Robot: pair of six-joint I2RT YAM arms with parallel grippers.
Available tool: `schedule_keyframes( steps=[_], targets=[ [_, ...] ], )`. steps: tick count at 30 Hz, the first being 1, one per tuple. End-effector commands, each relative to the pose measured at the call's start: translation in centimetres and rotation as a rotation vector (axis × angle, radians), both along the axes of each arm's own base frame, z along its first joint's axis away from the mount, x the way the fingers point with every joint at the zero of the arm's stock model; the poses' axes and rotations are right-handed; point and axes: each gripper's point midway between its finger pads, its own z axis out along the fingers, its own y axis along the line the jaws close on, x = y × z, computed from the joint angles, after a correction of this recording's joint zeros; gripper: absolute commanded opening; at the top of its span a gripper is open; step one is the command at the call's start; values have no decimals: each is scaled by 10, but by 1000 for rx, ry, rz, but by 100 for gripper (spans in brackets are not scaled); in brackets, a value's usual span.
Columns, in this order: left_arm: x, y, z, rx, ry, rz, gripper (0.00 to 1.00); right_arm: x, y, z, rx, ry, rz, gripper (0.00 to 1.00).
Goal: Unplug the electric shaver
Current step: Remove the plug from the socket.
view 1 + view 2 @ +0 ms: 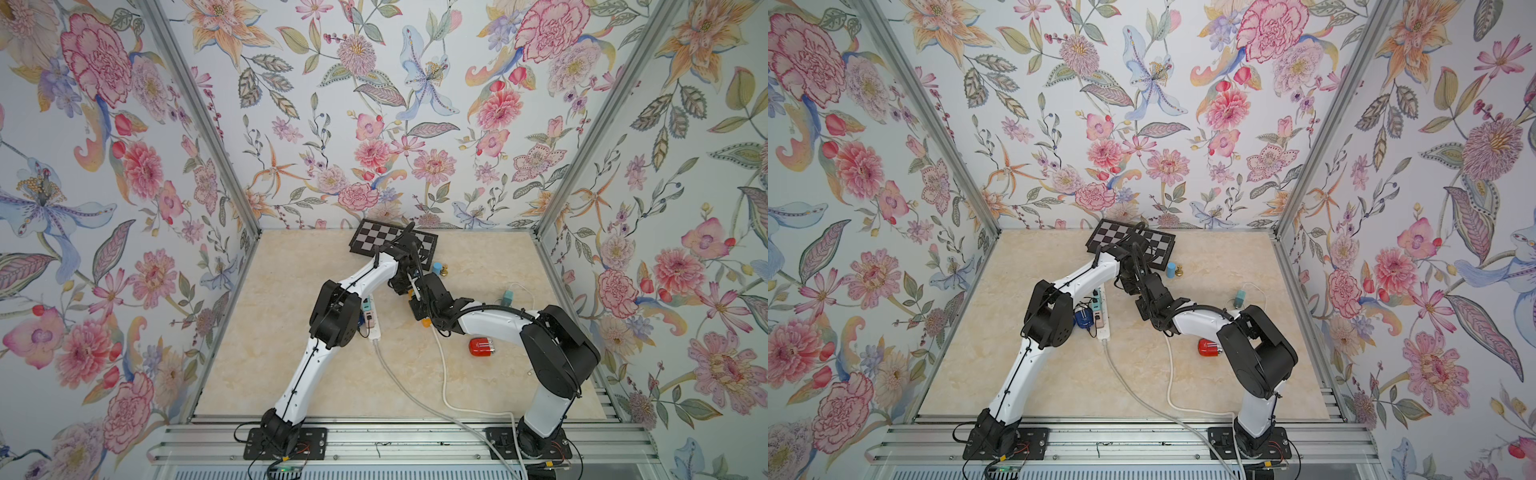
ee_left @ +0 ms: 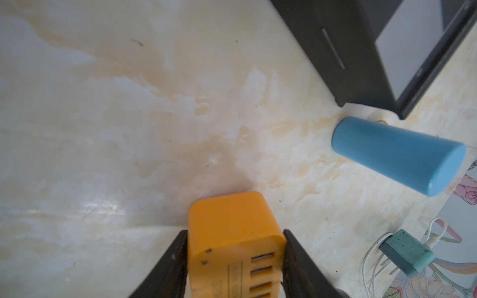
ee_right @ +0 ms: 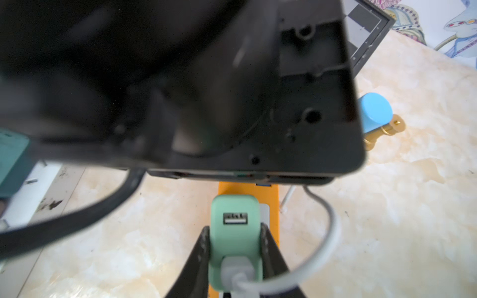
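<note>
My left gripper (image 2: 235,232) is shut on an orange power block (image 2: 227,219), its fingers pressed against both sides. A mint green plug (image 3: 233,206) with a USB slot stands in the same orange power block (image 3: 274,203). My right gripper (image 3: 234,227) is shut on this plug. A grey cable (image 3: 333,232) leaves the plug's back and loops away. A red and silver gadget (image 1: 482,346), which looks like the electric shaver, lies beside the right arm. Whether that cable reaches it is hidden.
A chessboard (image 1: 395,245) lies at the back, with a blue cylinder (image 1: 436,268) and a gold chess piece (image 1: 445,271) next to it. A teal charger (image 1: 508,297) sits at the right. A white power strip (image 1: 374,328) lies under the left arm. Cords (image 1: 444,374) trail forward.
</note>
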Motion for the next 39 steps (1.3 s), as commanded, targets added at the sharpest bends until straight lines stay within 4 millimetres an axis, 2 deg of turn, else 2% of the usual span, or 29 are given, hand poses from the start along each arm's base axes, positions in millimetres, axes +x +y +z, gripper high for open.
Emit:
schedule_keyframes(
  steps=[1, 6, 8, 15, 20, 31, 35, 39],
  targets=[
    [-22, -8, -32, 55, 67, -47, 33, -15, 13, -5, -62, -26, 91, 20],
    [-24, -8, -33, 57, 72, -51, 32, -23, 18, -1, -88, -75, 104, 18],
    [-25, -8, -35, 60, 74, -55, 28, -23, 16, 2, -72, -91, 85, 18],
    [-31, -9, -38, 81, 82, -77, 27, -14, 6, 13, 63, -39, 41, 18],
    [-34, -7, -40, 96, 85, -85, 27, -17, 9, 11, 148, 17, 36, 17],
    [-36, -10, -42, 92, 94, -88, 26, -36, 30, 21, -130, -170, 119, 14],
    [-37, -9, -43, 96, 97, -94, 25, -33, 27, 22, -17, -118, 95, 15],
    [-41, -8, -44, 112, 96, -106, 24, -24, 15, 33, 109, -78, 53, 15]
  ],
)
